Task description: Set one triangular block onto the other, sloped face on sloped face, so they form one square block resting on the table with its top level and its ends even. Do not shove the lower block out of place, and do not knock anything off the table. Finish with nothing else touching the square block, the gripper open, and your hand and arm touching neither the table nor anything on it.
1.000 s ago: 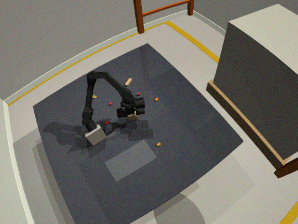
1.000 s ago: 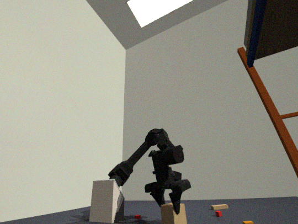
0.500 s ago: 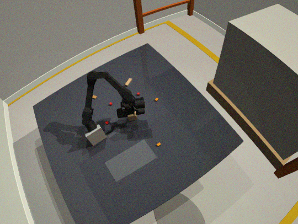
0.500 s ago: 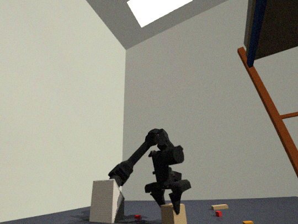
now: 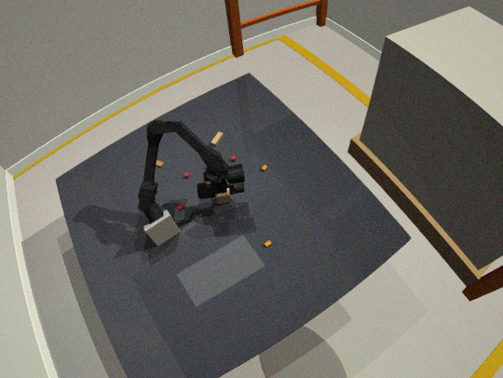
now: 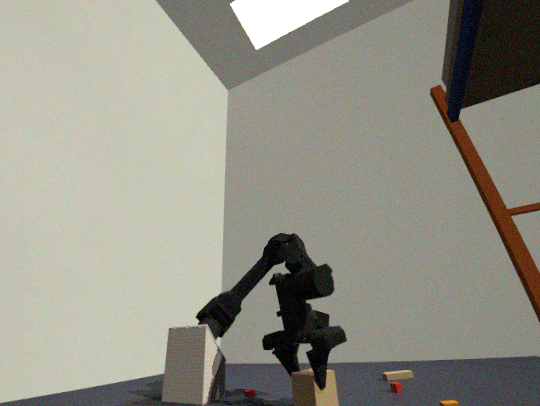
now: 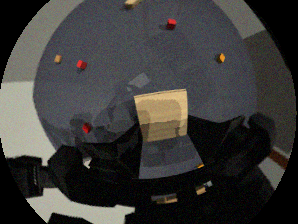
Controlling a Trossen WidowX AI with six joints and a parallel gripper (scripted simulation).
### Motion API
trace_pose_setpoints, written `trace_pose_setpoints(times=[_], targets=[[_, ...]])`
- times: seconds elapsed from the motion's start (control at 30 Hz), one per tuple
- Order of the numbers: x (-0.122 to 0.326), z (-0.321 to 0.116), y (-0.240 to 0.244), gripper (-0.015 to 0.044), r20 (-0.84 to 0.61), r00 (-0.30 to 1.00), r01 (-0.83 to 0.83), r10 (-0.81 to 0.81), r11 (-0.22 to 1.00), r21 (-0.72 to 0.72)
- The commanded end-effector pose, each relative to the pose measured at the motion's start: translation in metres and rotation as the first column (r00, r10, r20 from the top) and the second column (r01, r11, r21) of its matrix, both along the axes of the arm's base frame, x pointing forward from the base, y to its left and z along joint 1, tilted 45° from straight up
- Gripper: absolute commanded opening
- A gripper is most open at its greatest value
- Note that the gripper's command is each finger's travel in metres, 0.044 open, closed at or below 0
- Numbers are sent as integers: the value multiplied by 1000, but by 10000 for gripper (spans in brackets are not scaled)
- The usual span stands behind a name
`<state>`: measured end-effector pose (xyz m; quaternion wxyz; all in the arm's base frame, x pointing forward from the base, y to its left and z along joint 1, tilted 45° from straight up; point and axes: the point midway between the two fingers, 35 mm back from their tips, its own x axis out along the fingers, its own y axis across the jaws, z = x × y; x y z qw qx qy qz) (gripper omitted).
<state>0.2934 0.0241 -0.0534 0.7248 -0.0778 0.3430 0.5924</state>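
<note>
A pale wooden triangular block (image 5: 223, 198) (image 6: 327, 387) (image 7: 162, 107) is between the fingers of my gripper (image 5: 224, 193) (image 6: 308, 379) (image 7: 161, 119), which is shut on it. Its broad flat top faces up in the wrist view and looks nearly level. A thin second edge runs along its far side there, and the exterior view shows wood in two tones, so the other triangular block seems to be directly under or against it. The seam and the sloped faces are hidden, and I cannot tell whether the ends are even. The bottom is cut off in the exterior view.
A long pale wooden piece (image 5: 217, 138) (image 6: 398, 375) lies behind. Red cubes (image 5: 233, 158) (image 5: 186, 175) (image 5: 180, 207) and small orange blocks (image 5: 265, 168) (image 5: 267, 243) lie around the hand. A small tan block (image 5: 159, 164) lies behind the arm. A pale box (image 5: 162, 229) stands at the arm's base.
</note>
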Motion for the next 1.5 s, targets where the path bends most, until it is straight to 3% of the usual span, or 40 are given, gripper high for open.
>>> trace_pose_setpoints(times=[0.0,0.57,0.8,1.07,1.47], targets=[[0,0,1,0,-4,1000,4,-4,1000,4],[0,0,0,440,0,1000,0,0,1000,0],[0,1,-3,440,0,1000,0,0,1000,-1],[-6,63,-88,440,-1,1000,0,0,1000,-6],[-5,61,-91,440,6,1000,26,-26,1000,-9]])
